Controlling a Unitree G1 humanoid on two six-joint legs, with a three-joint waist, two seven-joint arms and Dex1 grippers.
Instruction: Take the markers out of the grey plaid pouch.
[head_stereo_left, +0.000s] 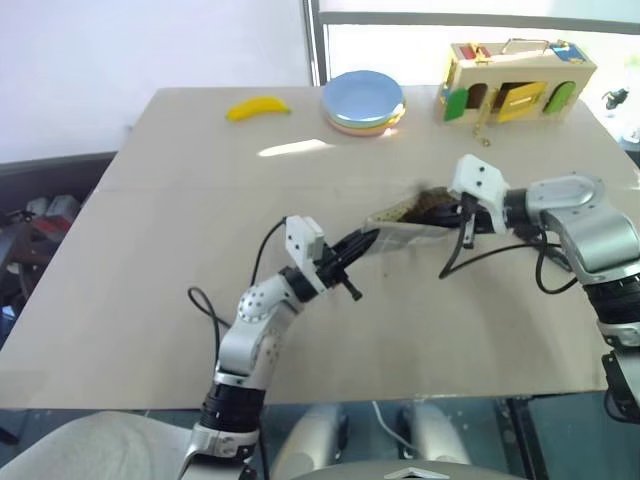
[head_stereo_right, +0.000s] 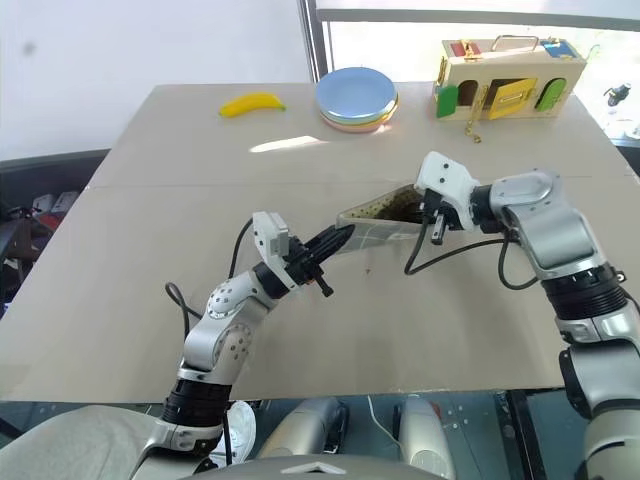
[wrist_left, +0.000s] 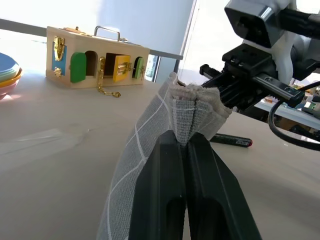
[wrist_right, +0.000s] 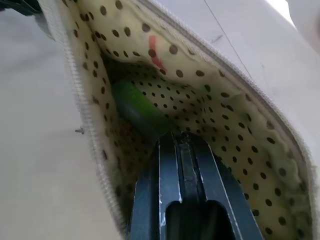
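Left hand (wrist_left: 186, 145) pinches soft plaid pouch (wrist_left: 145, 155) — right hand (wrist_right: 181, 139) touches smooth green marker (wrist_right: 137, 111).

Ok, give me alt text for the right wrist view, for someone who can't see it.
The right gripper, its two black fingers shut, reaches inside the open grey plaid pouch, tips touching a light green marker lying against the cream, brown-dotted lining. Whether the marker is gripped cannot be told. Pale tabletop shows beside the pouch.

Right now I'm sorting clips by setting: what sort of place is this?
Probably an indoor lab or test room set up for tabletop practice: a plain tan table by a window, with toy-like props on it, a wooden latch box, stacked plates and a banana.
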